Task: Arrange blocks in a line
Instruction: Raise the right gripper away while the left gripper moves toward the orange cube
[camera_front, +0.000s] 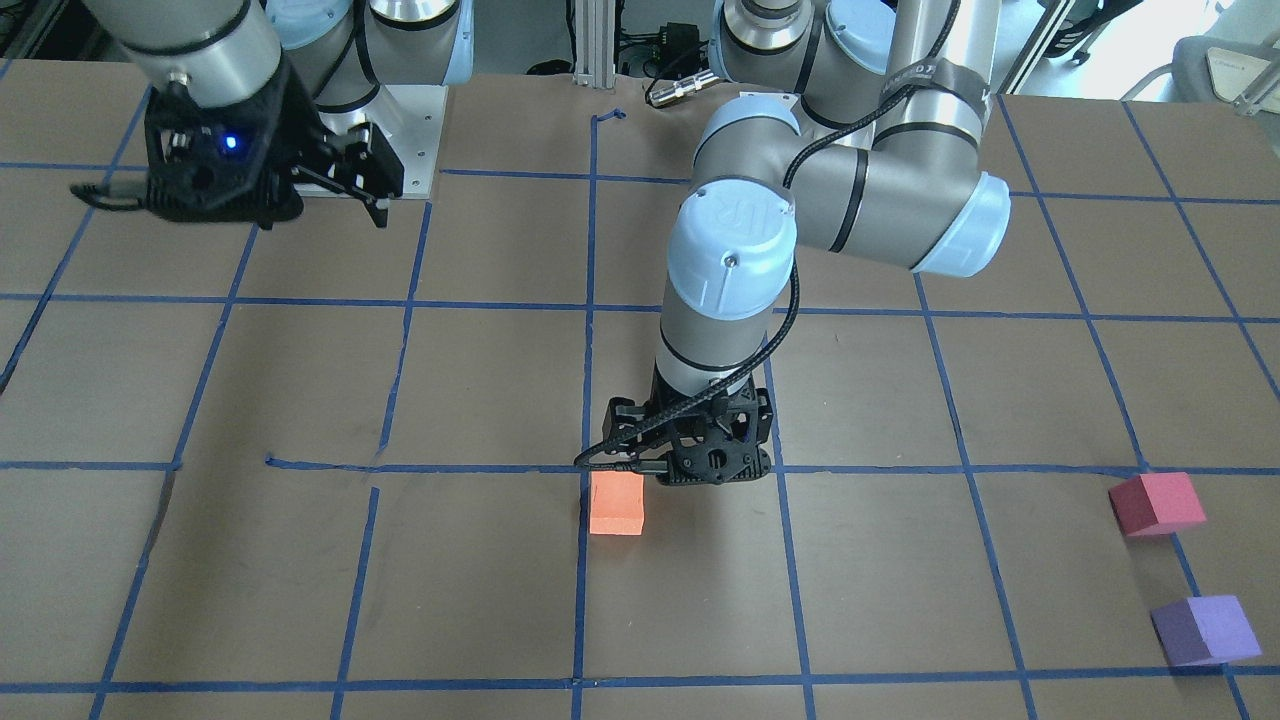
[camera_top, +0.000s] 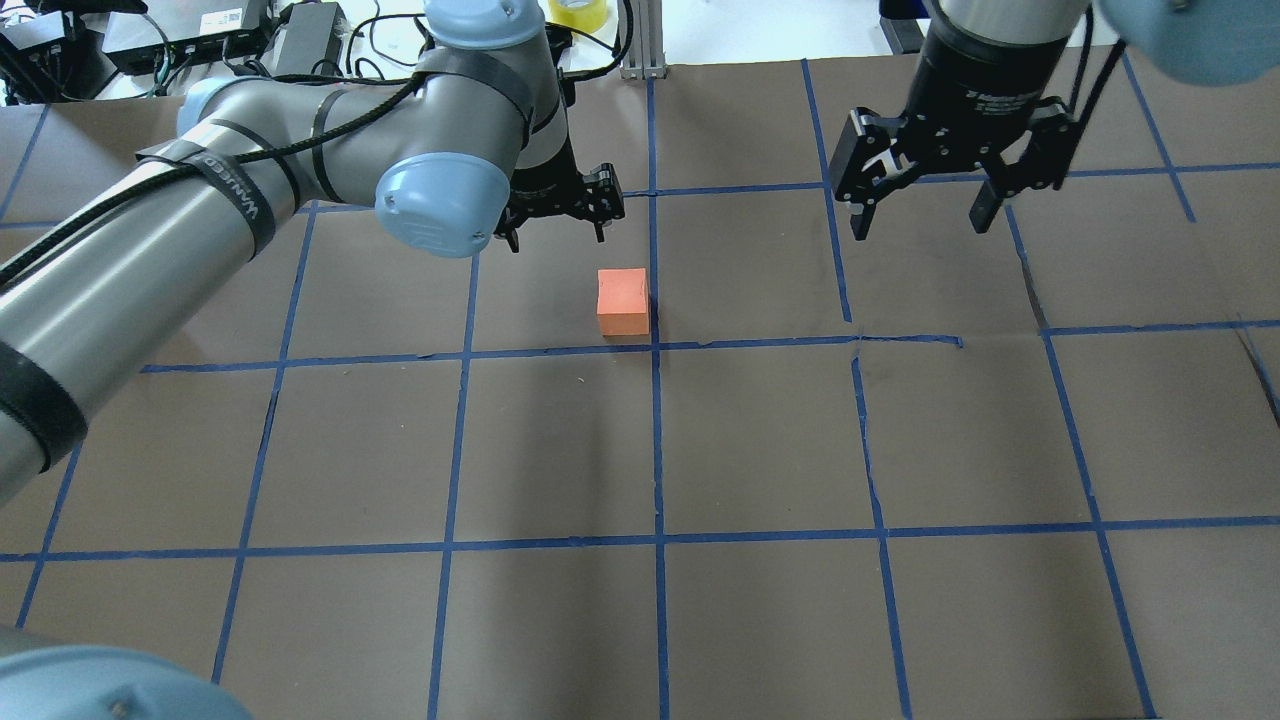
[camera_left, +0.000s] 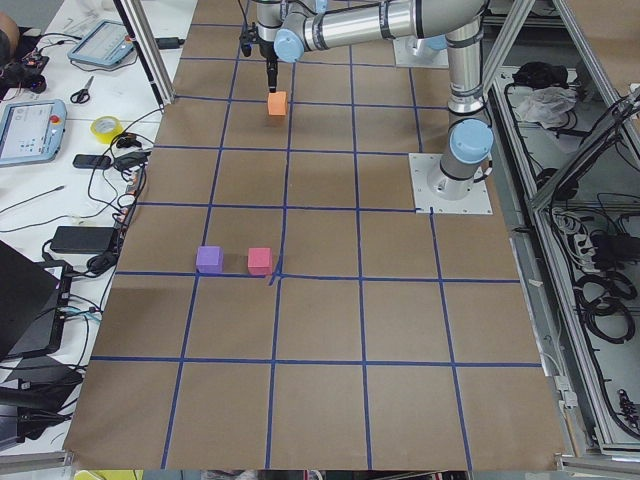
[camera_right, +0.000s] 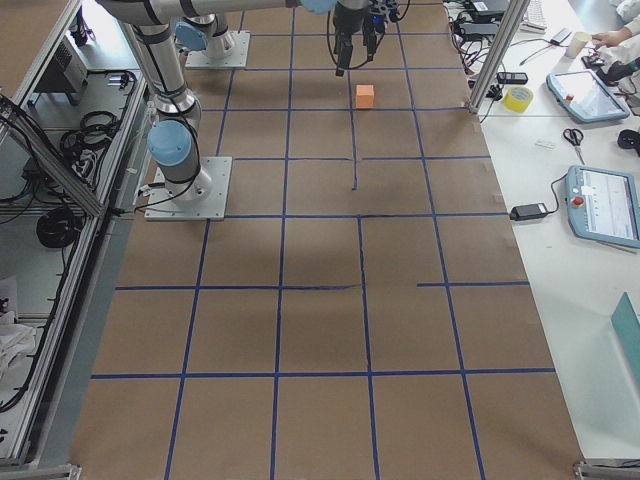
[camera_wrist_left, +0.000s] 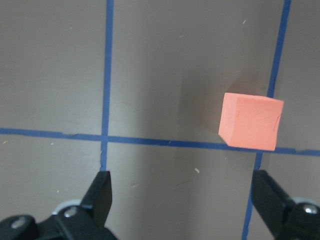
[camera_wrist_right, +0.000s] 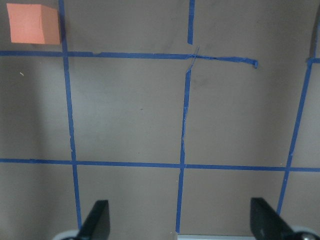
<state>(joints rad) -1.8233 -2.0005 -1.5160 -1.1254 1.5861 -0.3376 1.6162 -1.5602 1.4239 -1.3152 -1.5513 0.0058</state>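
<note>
The orange block (camera_front: 615, 503) sits on the brown table beside a blue tape line; it also shows in the overhead view (camera_top: 623, 301) and in the left wrist view (camera_wrist_left: 251, 121). My left gripper (camera_front: 695, 468) hovers just beside it, open and empty, with its fingers (camera_wrist_left: 102, 192) wide apart. My right gripper (camera_top: 925, 200) is open and empty, raised well off to the side of the orange block (camera_wrist_right: 34, 23). The reddish-pink block (camera_front: 1157, 503) and the purple block (camera_front: 1205, 630) sit close together far out on my left side, away from both grippers.
Blue tape lines (camera_top: 655, 450) form a grid on the brown paper. The robot base plate (camera_left: 452, 185) stands at the table's edge. A yellow tape roll (camera_left: 105, 128), tablets and cables lie on the side desk beyond the table.
</note>
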